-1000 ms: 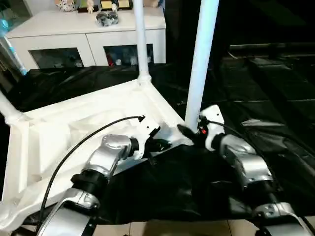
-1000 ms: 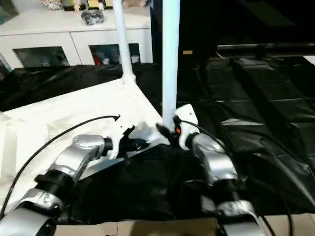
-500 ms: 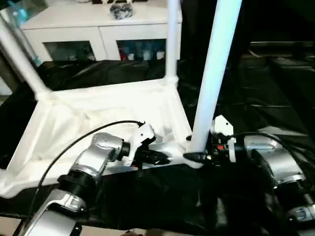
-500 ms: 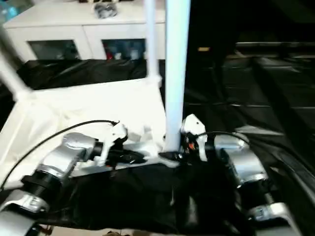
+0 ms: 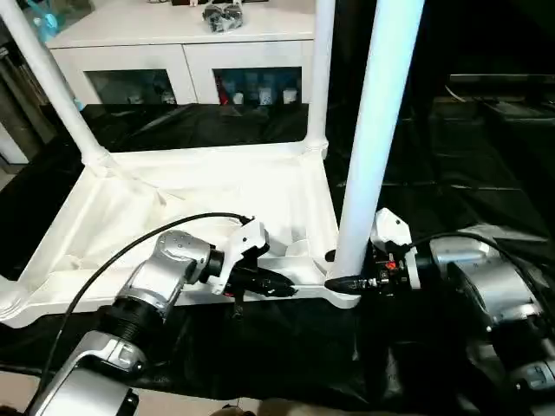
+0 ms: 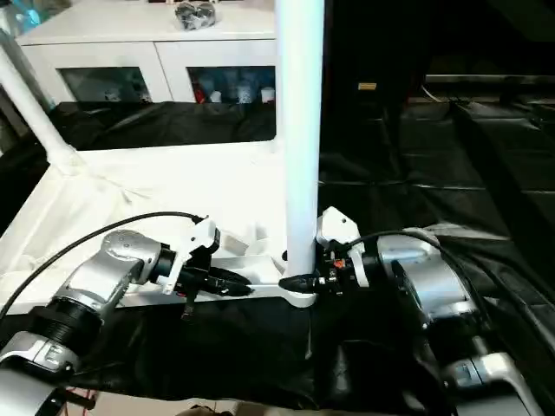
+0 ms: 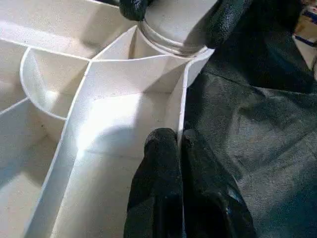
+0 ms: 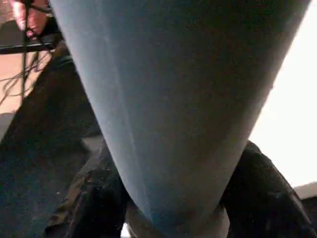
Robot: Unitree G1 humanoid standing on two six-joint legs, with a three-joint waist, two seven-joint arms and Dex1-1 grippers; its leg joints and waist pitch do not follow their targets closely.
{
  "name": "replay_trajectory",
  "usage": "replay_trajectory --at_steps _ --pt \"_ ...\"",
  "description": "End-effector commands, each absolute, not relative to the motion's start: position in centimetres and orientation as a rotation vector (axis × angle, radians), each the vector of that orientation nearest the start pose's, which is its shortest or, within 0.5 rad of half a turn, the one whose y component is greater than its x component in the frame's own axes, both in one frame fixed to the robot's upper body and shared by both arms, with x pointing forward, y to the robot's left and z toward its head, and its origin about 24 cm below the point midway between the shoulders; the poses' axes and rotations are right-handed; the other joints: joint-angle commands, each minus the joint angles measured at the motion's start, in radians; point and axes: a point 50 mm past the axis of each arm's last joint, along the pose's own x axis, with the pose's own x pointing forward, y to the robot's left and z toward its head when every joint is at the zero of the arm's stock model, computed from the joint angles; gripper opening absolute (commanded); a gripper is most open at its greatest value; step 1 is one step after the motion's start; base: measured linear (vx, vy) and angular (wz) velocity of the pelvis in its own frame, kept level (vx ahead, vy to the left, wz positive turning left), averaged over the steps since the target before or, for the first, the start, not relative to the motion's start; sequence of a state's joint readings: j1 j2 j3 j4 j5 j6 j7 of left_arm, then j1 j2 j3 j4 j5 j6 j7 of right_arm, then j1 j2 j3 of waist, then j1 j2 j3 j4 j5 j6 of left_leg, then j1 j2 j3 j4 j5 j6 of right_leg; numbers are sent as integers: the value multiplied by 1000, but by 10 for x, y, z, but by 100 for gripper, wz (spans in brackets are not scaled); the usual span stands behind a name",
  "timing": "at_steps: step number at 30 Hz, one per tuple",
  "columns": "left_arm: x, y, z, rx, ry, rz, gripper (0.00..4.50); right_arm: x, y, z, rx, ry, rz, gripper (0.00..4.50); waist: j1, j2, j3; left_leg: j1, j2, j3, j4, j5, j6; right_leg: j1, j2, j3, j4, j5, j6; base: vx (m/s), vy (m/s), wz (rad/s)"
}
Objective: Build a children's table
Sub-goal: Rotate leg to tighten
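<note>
The children's table lies upside down on black cloth, its white tabletop (image 5: 199, 186) showing the ribbed underside. Three white legs stand in corner sockets: one at the back left (image 5: 52, 82), one at the back right (image 5: 321, 78), and the nearest (image 5: 377, 130) at the front right corner. My right gripper (image 5: 340, 282) is at that near leg's base, with a black finger (image 8: 91, 198) pressed on each side of the tube. My left gripper (image 7: 179, 141) is shut on the thin front rim of the tabletop, a short way left of that corner.
A white cabinet (image 5: 182, 52) with glass-fronted compartments stands behind the table, with small items on top. Black cloth (image 5: 451, 173) covers the floor to the right and in front. A black cable (image 5: 130, 251) arcs over my left forearm.
The whole picture has shifted with the head. My right gripper's fingers have drawn in around the near leg's base. The left gripper keeps its hold on the rim.
</note>
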State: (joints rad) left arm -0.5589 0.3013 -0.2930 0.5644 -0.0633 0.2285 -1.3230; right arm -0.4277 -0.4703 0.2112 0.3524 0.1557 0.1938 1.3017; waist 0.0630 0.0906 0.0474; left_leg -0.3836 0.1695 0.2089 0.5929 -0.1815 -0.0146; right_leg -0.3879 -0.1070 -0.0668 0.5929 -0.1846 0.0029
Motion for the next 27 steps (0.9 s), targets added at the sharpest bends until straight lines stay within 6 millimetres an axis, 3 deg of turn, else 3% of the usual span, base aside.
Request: replay_trajectory --at_steps 1,3,5,7,8,9,11,12,13,14,15,16,17,18,19,20,21,22,23,24,25,26,27 --pt "320 98 59 173 395 -1331 0 271 -134 20 -124 529 1374 216 -2 -24 -56 22 63 -32 -77 -278 48 29 -54 41 -78 -320 -235 0 0 0" --pt "323 93 58 159 379 -1275 0 278 -129 9 -114 521 1214 214 -11 -21 -50 29 60 -35 -81 -338 16 21 -55 40 -90 -419 -214 0 0 0" --pt "326 88 57 153 368 -1218 0 286 -124 1 -100 515 1058 210 -34 -21 -39 33 56 -49 -89 -455 -35 17 -56 31 -102 -579 -156 0 0 0" --pt "328 84 57 154 358 -1178 0 289 -120 -3 -78 518 1001 207 -53 -24 -36 37 53 -61 -91 -540 -54 16 -55 21 -113 -670 -106 -53 19 -14" --pt "328 81 56 149 355 -1157 0 291 -117 -5 -65 520 970 206 -62 -16 -36 39 51 -68 -92 -578 -60 15 -56 16 -117 -693 -85 -51 29 -14" --pt "328 79 56 145 354 -1147 0 293 -114 -6 -55 521 948 206 -68 -15 -36 43 50 -70 -93 -600 -61 12 -54 14 -123 -696 -79 -61 30 -9" --pt "330 72 56 146 340 -1092 0 298 -105 -7 -18 515 883 203 -90 -10 -30 55 48 -77 -96 -691 -66 6 -45 -7 -138 -686 -66 -59 29 -7" --pt "330 68 56 139 336 -1082 0 301 -99 -7 -13 514 846 203 -92 -6 -28 62 49 -79 -96 -717 -69 3 -44 -15 -143 -686 -62 0 0 0" --pt "330 65 56 134 334 -1077 0 303 -96 -7 -12 514 821 203 -109 4 -21 66 56 -90 -116 -818 -86 16 -33 -44 -141 -629 -55 0 0 0" --pt "329 61 56 126 330 -1076 0 304 -89 -6 -29 510 807 203 -111 7 -21 59 61 -94 -127 -850 -94 29 -30 -47 -130 -594 -57 0 0 0" --pt "329 61 56 126 330 -1077 0 305 -88 -6 -30 509 807 203 -111 7 -21 59 61 -94 -127 -850 -94 29 -30 -47 -130 -594 -57 0 0 0" --pt "327 56 56 126 322 -1090 0 306 -76 -4 -47 482 839 203 -104 18 -13 16 80 -87 -192 -942 -118 74 -14 -46 -53 -466 -80 0 0 0" --pt "327 56 56 126 322 -1090 0 306 -76 -4 -47 482 839 203 -60 24 -21 -20 96 -51 -250 -976 -136 116 3 -32 72 -321 -100 -78 -5 6" --pt "327 56 56 127 321 -1096 0 305 -74 -3 -42 473 859 203 -45 9 -23 -12 96 -32 -259 -935 -123 107 6 -6 86 -280 -89 -30 -95 18" --pt "326 57 57 137 316 -1111 0 306 -75 1 -14 458 886 237 -48 -23 -28 29 74 -20 -223 -827 -108 70 -5 25 44 -387 -75 -30 -95 18" --pt "326 57 57 137 316 -1117 0 306 -75 1 -2 459 893 237 -48 -72 -25 124 -7 -51 70 -299 -13 -68 -137 87 -196 -1023 -42 117 -123 6" --pt "325 57 57 138 315 -1125 0 307 -76 2 20 461 902 257 -49 -61 -23 32 -5 -88 51 -167 27 29 -157 108 -154 -970 -65 199 -37 -37" --pt "324 59 58 142 313 -1151 0 307 -80 5 22 455 929 272 -33 -48 -33 -41 14 -105 -39 -77 5 94 -98 63 -91 -714 -73 199 -37 -37" --pt "324 59 58 142 313 -1151 0 307 -80 5 22 455 929 275 -17 -30 -63 11 32 -99 -53 -44 7 56 -66 51 -77 -480 -90 92 -4 -18" --pt "322 61 58 144 310 -1176 0 307 -84 8 -7 446 963 280 -43 -26 -53 35 46 -83 -65 -171 52 32 -26 44 -53 -206 -225 -9 -44 27" --pt "321 62 58 144 308 -1190 0 306 -86 9 -30 442 986 291 -45 -20 -52 40 47 -75 -68 -228 52 30 -31 45 -61 -230 -253 -9 -44 27" --pt "321 62 59 144 306 -1197 0 306 -87 9 -46 439 998 306 -51 -18 -51 35 48 -70 -70 -284 36 36 -33 45 -65 -254 -280 0 0 0" --pt "321 62 59 144 306 -1197 0 306 -87 9 -46 439 998 317 -55 -22 -51 26 47 -68 -72 -288 30 43 -32 43 -65 -255 -279 0 0 0"
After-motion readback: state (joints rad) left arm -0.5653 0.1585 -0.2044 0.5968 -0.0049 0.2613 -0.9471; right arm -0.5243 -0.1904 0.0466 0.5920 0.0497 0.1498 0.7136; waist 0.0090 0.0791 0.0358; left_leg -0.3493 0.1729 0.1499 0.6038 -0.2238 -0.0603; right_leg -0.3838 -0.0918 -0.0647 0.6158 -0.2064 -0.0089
